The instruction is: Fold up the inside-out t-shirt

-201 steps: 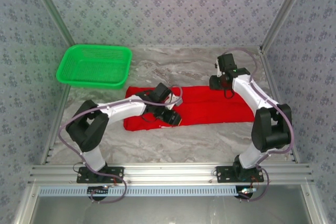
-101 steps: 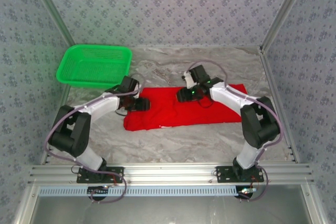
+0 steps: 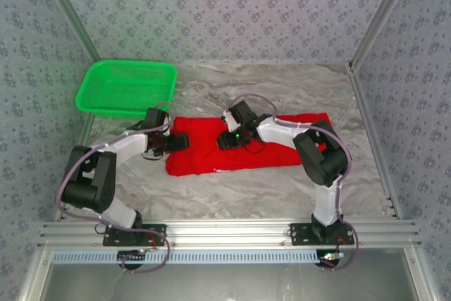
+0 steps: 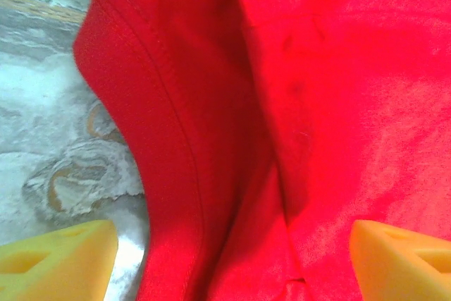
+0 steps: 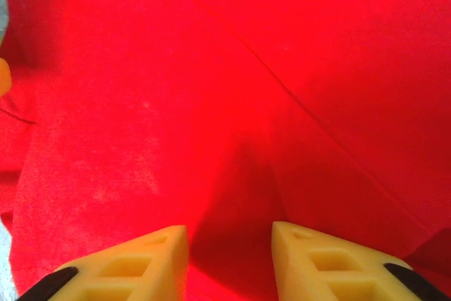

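Red cloth, soft and limp: the inside-out t-shirt [image 3: 211, 156] should weigh next to nothing, sag wherever it is unsupported and slide easily over the marbled tabletop [image 3: 268, 188]. A hemmed edge or a corner, where the layers are stitched and thicker, looks like the surest place to pinch it.

From above, the shirt lies as a long band across the middle of the tabletop, plain red side up, with a green basket [image 3: 120, 107] close by the shirt's back left corner. The left pincer [image 3: 177, 142] sits at the band's left end, and the right pincer [image 3: 224, 140] is over its middle. How either pincer stands is too small to read here.

The left wrist camera supplies that: the left pincer [image 4: 232, 262] is released, its yellow fingertips [image 4: 60, 259] spread wide, one over bare tabletop [image 4: 56, 118] and one over cloth. It also shows a stitched hem running beside a deep crease, detail lost from above.

The right wrist camera looks straight down on cloth. The right pincer [image 5: 229, 259] is part-way closed, with a pucker of fabric rising toward the gap. I cannot tell whether it is actually nipped.
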{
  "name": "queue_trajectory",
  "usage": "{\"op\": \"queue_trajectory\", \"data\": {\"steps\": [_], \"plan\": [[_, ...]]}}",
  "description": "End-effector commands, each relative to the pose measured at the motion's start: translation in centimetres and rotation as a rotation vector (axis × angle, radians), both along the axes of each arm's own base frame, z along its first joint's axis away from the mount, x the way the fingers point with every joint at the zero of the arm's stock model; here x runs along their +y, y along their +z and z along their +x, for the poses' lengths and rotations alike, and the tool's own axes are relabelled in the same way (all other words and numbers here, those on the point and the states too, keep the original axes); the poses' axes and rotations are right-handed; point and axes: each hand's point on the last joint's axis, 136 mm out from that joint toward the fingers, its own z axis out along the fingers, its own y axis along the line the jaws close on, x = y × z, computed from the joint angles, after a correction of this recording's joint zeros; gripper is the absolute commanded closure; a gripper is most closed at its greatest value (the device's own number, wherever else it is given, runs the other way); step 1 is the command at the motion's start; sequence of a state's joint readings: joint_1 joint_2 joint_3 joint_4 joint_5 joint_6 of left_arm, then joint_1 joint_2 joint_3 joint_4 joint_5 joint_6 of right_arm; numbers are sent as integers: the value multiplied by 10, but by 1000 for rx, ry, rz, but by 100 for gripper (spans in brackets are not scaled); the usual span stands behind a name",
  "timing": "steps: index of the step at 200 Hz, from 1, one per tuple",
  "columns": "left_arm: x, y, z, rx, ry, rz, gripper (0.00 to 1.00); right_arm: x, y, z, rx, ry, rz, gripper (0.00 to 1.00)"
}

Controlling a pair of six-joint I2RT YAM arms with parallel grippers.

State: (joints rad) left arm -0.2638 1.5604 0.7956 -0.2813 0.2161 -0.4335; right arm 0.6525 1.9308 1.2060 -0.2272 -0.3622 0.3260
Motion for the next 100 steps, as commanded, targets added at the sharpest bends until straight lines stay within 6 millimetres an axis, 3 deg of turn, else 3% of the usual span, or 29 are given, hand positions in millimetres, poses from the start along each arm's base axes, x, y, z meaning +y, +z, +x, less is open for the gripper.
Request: {"op": "queue_trajectory", "data": {"steps": [1, 32, 100], "plan": [[-7, 0, 7, -12, -20, -30, 13, -7, -17, -10, 56, -29, -26, 65], [-21, -8, 3, 2, -79, -64, 13, -12, -32, -23, 100, -41, -37, 66], [-48, -7, 11, -46, -177, -35, 26, -11, -33, -27, 114, -42, -28, 67]]}}
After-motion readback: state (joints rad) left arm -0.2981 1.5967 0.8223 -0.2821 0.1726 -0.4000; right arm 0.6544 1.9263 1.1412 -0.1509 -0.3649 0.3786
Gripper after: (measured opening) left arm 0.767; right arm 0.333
